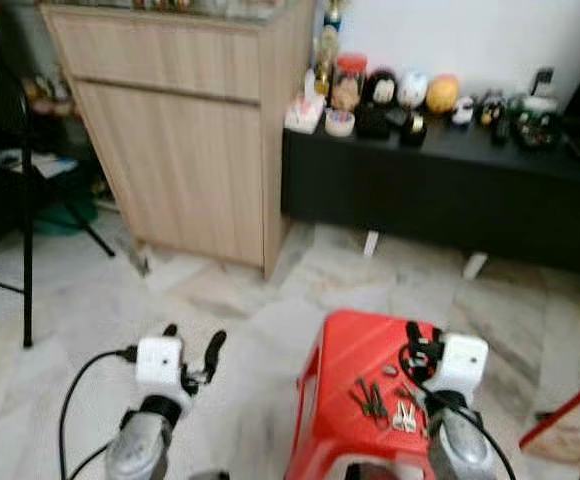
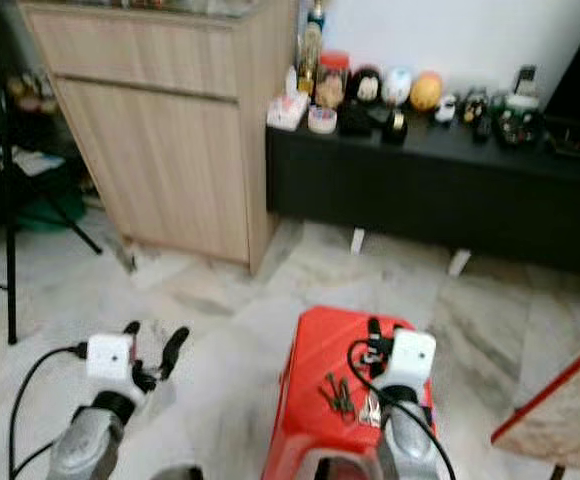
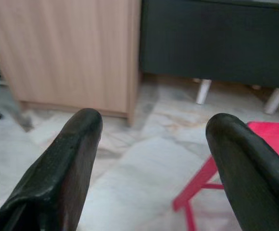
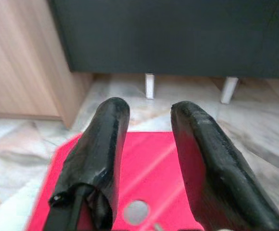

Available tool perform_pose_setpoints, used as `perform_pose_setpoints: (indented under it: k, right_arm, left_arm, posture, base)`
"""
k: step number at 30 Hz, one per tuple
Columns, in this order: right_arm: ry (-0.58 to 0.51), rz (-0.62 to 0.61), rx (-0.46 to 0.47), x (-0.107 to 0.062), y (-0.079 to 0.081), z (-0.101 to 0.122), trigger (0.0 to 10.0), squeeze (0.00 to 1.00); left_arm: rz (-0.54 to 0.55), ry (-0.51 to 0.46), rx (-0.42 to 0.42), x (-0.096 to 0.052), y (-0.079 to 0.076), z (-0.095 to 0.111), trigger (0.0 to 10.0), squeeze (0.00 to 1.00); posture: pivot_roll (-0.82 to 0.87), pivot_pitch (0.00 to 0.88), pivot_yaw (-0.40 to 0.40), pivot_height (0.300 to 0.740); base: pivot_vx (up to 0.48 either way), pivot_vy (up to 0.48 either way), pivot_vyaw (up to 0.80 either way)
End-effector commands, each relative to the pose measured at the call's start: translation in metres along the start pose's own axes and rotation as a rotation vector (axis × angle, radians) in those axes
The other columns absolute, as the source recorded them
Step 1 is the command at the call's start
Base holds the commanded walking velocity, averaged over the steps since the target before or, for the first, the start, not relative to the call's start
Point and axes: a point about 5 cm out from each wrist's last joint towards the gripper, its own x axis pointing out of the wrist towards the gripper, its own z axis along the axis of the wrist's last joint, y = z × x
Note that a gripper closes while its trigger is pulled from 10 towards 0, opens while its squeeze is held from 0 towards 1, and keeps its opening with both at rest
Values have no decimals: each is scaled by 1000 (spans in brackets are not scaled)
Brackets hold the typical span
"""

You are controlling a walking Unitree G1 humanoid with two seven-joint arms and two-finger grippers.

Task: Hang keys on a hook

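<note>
Keys (image 1: 385, 404) lay on red stool (image 1: 342, 355), just inboard of and behind right gripper (image 4: 146, 144), fingers moderately parted, empty. Left gripper (image 3: 151, 159) spread wide, well apart over floor. Right arm judged nearer.

Keys (image 1: 382, 403) on stool (image 1: 345, 350); cabinet (image 1: 185, 130) left of bench (image 1: 450, 190).

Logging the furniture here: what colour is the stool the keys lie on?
Red; the stool shows best in the left eye view, keys on top.
</note>
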Motion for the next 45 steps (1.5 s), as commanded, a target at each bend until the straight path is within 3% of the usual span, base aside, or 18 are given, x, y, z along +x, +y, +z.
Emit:
perform_pose_setpoints:
  k: [1,6,10,12,13,14,15,16,18,26,28,33,37,45]
  right_arm:
    - [-1,7,3,0,3,0,10000,0]
    - [13,15,-4,0,3,-3,10000,0]
    - [101,0,-79,-1,-3,-13,10000,0]
    - [149,15,-167,0,-7,-17,10000,0]
    - [188,51,-269,0,-12,-19,10000,0]
    - [188,51,-269,0,-12,-19,10000,0]
    - [241,82,-417,1,-20,-22,10000,0]
    - [274,103,-479,1,-24,-23,10000,0]
    - [320,153,-534,1,-28,-25,10000,0]
    - [508,481,-573,0,-23,-26,10000,0]
    - [551,662,-587,-9,-15,-27,10000,0]
    - [598,646,-686,-8,-26,-31,10000,0]
    - [626,523,-647,5,-34,-27,10000,0]
    - [731,527,-672,7,-42,-30,10000,0]
  left_arm:
    - [20,16,6,-5,7,-4,10000,0]
    - [22,12,3,-5,7,-4,10000,0]
    - [20,15,2,-5,6,-4,10000,0]
    - [19,17,1,-5,6,-4,10000,0]
    - [19,18,1,-5,6,-4,10000,0]
    - [19,18,1,-5,6,-4,10000,0]
    - [19,21,2,-6,7,-5,10000,0]
    - [18,23,3,-6,7,-5,10000,0]
    - [18,25,3,-7,7,-6,10000,0]
    - [20,30,4,-6,9,-5,10000,0]
    - [20,30,4,-6,9,-5,10000,0]
    - [19,32,2,-7,9,-5,10000,0]
    - [18,34,2,-7,8,-5,10000,0]
    - [15,36,0,-7,8,-5,10000,0]
  posture:
    - [34,0,-56,626]
    - [34,0,-56,626]
    - [31,0,-57,626]
    - [33,4,-57,626]
    - [29,5,-55,626]
    - [29,5,-55,626]
    - [29,5,-55,626]
    - [26,8,-55,626]
    - [27,11,-54,626]
    - [26,25,-43,626]
    - [31,25,-43,626]
    - [33,29,-42,626]
    - [32,34,-38,626]
    - [36,39,-40,626]
  base:
    - [0,0,0]
    - [0,0,0]
    - [0,0,0]
    - [0,0,0]
    - [0,0,0]
    - [0,0,0]
    - [0,0,0]
    - [0,0,0]
    - [0,0,0]
    - [0,0,0]
    - [0,0,0]
    - [0,0,0]
    - [0,0,0]
    - [0,0,0]
